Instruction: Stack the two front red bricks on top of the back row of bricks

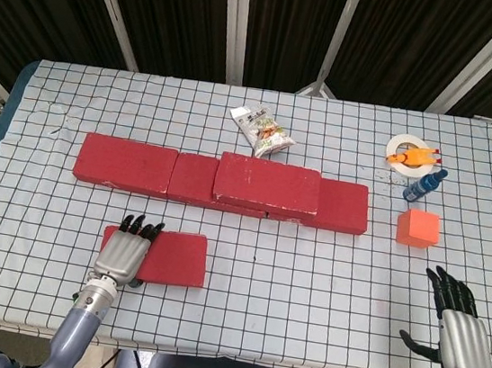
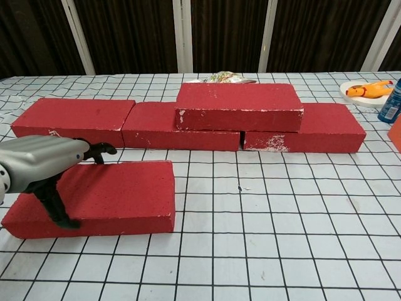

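Observation:
One red brick (image 1: 173, 258) (image 2: 116, 195) lies flat at the front left. My left hand (image 1: 124, 255) (image 2: 42, 165) lies over its left part, fingers stretched across the top to the far edge, thumb down against the near face. The brick rests on the table. Behind it runs the back row of red bricks (image 1: 126, 163) (image 2: 75, 116), and another red brick (image 1: 267, 184) (image 2: 237, 106) lies stacked on the row's middle and right bricks. My right hand (image 1: 460, 329) hovers open at the front right, holding nothing.
A snack packet (image 1: 261, 130) lies behind the row. At the back right sit a tape roll with a yellow rubber chicken (image 1: 410, 157), a blue bottle (image 1: 425, 185) and an orange cube (image 1: 418, 228). The checked cloth (image 1: 305, 283) covers the table.

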`<state>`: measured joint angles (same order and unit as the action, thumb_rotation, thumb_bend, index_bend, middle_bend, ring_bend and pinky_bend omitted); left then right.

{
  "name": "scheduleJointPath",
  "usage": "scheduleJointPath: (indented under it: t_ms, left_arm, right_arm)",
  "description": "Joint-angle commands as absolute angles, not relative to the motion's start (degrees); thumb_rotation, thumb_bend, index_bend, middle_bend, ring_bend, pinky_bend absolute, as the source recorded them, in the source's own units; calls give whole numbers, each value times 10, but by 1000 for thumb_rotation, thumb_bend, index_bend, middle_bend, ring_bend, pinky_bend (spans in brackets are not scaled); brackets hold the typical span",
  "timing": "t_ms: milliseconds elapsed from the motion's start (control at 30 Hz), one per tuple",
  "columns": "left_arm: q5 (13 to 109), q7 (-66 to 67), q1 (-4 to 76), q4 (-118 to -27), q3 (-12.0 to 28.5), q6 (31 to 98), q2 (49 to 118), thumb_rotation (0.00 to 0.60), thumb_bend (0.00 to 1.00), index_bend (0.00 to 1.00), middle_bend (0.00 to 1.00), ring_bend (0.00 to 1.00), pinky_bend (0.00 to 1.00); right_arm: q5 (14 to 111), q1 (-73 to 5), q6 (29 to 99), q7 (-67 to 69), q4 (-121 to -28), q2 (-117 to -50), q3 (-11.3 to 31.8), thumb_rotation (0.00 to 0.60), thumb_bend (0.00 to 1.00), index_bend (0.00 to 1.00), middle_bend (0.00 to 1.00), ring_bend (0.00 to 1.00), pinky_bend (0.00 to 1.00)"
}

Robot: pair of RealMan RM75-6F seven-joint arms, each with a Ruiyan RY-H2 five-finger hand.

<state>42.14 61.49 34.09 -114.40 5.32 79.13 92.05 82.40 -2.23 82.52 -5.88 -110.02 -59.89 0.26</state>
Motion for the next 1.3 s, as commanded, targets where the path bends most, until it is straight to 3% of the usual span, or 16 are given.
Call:
scheduleJointPath:
  t_ms: [33,233,467,733,933,1067,1300]
  left_arm:
    - [420,614,343,-1143,52,794,921,600,0,110,203,0,29]
    - [425,612,348,-1149,53,810,913,600,0,192,227,0,29]
    - [445,612,353,-1186,57,828,871,600,0,211,231,0,29]
    - [462,620,373,-1267,75,813,761,600,0,220,233,0,29]
    - [425,628,403,-1286,111,791,666,600,0,222,240,0,31]
    - [399,599,422,-1270,136,759,631,600,0,231,241,0,31]
    - [353,508,453,-1200,162,645,584,600,0,244,232,0,31]
  right_arm:
    - [823,-22,825,-60,-1101,-599,3,600,185,19,0,0,0]
    - [819,-22,823,-63,-1102,-601,5,600,184,19,0,0,0]
    - [817,-22,820,-68,-1104,-603,6,600,184,19,0,0,0]
    - [811,-23,816,-77,-1105,-605,7,600,184,19,0,0,0]
    - [802,-25,811,-86,-1105,-609,10,600,184,19,0,0,0]
    - [797,-27,808,-95,-1105,-613,11,600,184,19,0,0,0]
    - [782,-33,796,-115,-1109,-620,12,600,185,19,0,0,0]
